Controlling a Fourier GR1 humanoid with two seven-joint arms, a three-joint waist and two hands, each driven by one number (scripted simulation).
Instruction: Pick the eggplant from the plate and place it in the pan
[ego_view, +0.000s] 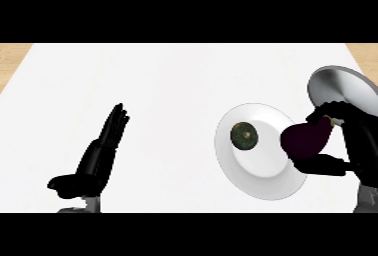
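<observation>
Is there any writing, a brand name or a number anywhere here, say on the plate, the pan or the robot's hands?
None: no word, label, brand, number or sign shows.
Plate: plain white; the small round dark green thing on it bears no lettering.
Pan: bare grey metal.
Eggplant, in the right hand: plain dark purple.
Left hand: plain black.

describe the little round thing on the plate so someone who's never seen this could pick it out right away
Start at the white plate right of the counter's middle. On its upper left part lies a small dark green round thing with a paler centre. It is rounded and lies free, unlike the bulky dark purple eggplant at the plate's right edge, which the right robot hand holds.
</observation>
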